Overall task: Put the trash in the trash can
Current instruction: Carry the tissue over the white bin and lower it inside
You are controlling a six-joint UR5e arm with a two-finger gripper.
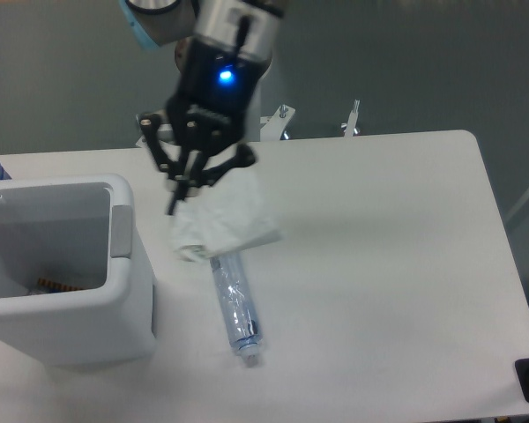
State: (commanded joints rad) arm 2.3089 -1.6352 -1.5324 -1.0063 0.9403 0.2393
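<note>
The tool [183, 189] is up in the air, pinching the top of a crumpled white wrapper [222, 223]. The wrapper hangs down from it, above the far end of the bottle. The crushed clear plastic bottle [235, 303] lies flat on the white tabletop [397, 264], with its cap end pointing near. The white trash can [63, 269] stands at the left, just beside the hanging wrapper. Its top is open.
</note>
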